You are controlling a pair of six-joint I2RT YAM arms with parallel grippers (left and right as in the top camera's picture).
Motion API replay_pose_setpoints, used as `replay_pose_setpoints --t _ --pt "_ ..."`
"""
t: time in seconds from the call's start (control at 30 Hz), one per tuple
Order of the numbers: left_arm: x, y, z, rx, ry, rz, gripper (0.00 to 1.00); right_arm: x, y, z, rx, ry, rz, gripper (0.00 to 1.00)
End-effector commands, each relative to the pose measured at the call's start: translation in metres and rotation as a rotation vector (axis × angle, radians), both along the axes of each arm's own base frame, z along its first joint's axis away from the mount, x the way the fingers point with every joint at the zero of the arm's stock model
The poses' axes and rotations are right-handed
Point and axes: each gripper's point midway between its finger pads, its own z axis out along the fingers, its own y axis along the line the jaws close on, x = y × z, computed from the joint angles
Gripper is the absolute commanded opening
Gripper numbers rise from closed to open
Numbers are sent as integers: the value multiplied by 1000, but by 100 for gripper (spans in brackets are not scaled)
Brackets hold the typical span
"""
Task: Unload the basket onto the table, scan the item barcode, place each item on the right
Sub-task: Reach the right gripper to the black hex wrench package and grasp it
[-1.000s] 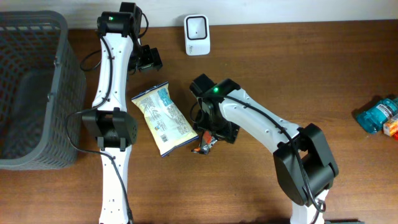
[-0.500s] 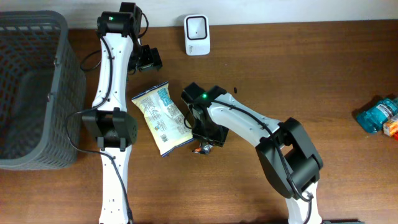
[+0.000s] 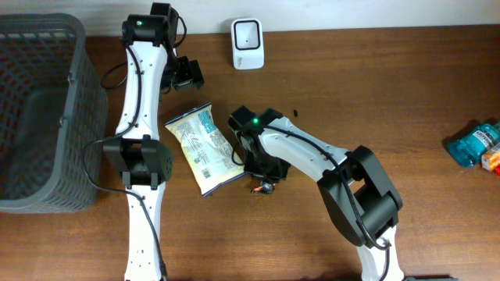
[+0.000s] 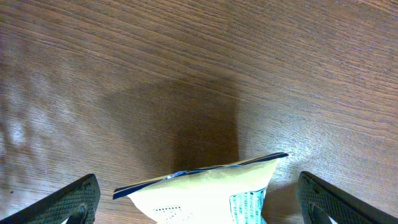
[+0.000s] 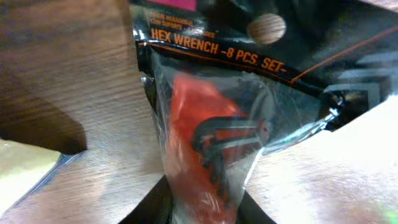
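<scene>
A hex wrench set pack [image 5: 205,124], clear plastic over an orange holder with a black header card, lies on the table right of a pale snack bag [image 3: 205,150]. My right gripper [image 5: 202,208] presses against the pack's lower end from both sides; in the overhead view it [image 3: 262,176] covers most of the pack [image 3: 262,186]. My left gripper [image 4: 199,202] stands open, its fingers [image 4: 68,202] wide apart above the snack bag's [image 4: 205,193] far edge, holding nothing. The white scanner [image 3: 248,33] stands at the table's back edge.
A grey mesh basket [image 3: 47,31] fills the left side. Blue and orange packaged items [image 3: 474,144] lie at the far right edge. The left arm [image 3: 141,94] stretches along the basket's right side.
My right gripper moved down over the hex wrench pack and closed its fingers onto it. The left arm and snack bag stayed still.
</scene>
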Motion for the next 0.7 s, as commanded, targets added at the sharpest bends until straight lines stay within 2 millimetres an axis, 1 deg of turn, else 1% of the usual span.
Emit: replay_pose_setpoints --t 0.0,0.07,0.13,0.2,0.27,0.33,0.4,0.43,0.47,0.5,0.53,0.6,0.63,0.67 --pt "2 1 7 1 -21 11 99 22 -6 12 7 -35 116 26" --pt "2 1 7 1 -20 11 99 31 -3 20 30 -54 214 25" --pt "2 1 7 1 -21 11 99 36 0 25 45 -70 277 25" --pt "2 1 7 1 -21 11 99 39 -1 27 37 -77 285 25" --pt "2 1 7 1 -20 11 99 36 -3 27 27 -68 270 35" --pt "2 1 7 1 -20 11 99 31 -7 26 9 -50 198 41" --pt "2 1 7 1 -21 11 99 29 -8 18 0 -51 122 53" --pt "2 1 7 1 -20 11 99 30 -8 14 3 -58 104 66" --pt "2 1 7 1 -20 11 99 31 -7 10 9 -68 94 96" --pt "2 1 7 1 -21 11 99 32 -6 7 13 -77 95 93" --pt "2 1 7 1 -20 11 99 34 -5 5 19 -85 94 99" --pt "2 1 7 1 -20 11 99 37 -3 2 27 -98 93 99" --pt "2 1 7 1 -21 11 99 36 -3 1 24 -98 81 88" --pt "2 1 7 1 -21 11 99 36 -3 -1 20 -93 64 69"
